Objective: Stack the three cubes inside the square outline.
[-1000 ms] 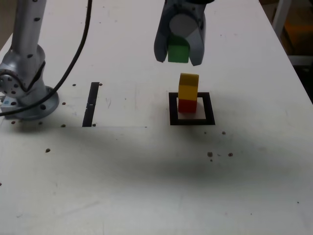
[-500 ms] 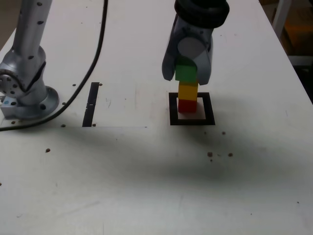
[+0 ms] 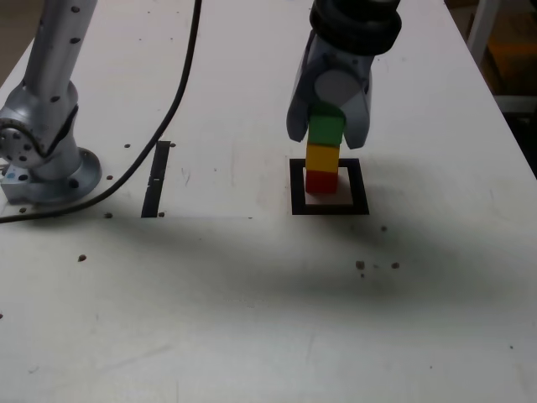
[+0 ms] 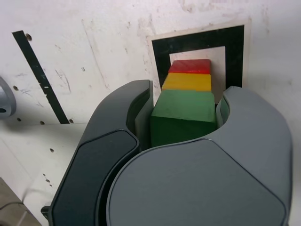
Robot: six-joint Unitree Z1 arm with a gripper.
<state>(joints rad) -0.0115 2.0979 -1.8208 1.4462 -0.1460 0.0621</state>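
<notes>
Inside the square outline [image 3: 329, 206] [image 4: 160, 56] a red cube [image 3: 320, 181] [image 4: 190, 66] stands with a yellow cube [image 3: 321, 156] [image 4: 186, 83] on top of it. Directly over the yellow one sits the green cube [image 3: 326, 130] [image 4: 184, 118], and my gripper [image 3: 329, 133] [image 4: 184, 123] is shut on it, one jaw on each side. In the exterior view the green cube's underside meets the yellow cube's top with no gap visible. Whether it rests there with weight I cannot tell.
A straight black tape strip [image 3: 156, 178] [image 4: 40, 77] lies at the exterior view's left, near the arm's base [image 3: 42, 159]. A black cable [image 3: 172, 101] hangs over the table there. Small dark specks [image 3: 376, 265] dot the white tabletop in front of the outline.
My gripper carried the green cube down and toward the exterior view's right, from above and behind the stack to directly onto the yellow cube. The jaws stayed shut.
</notes>
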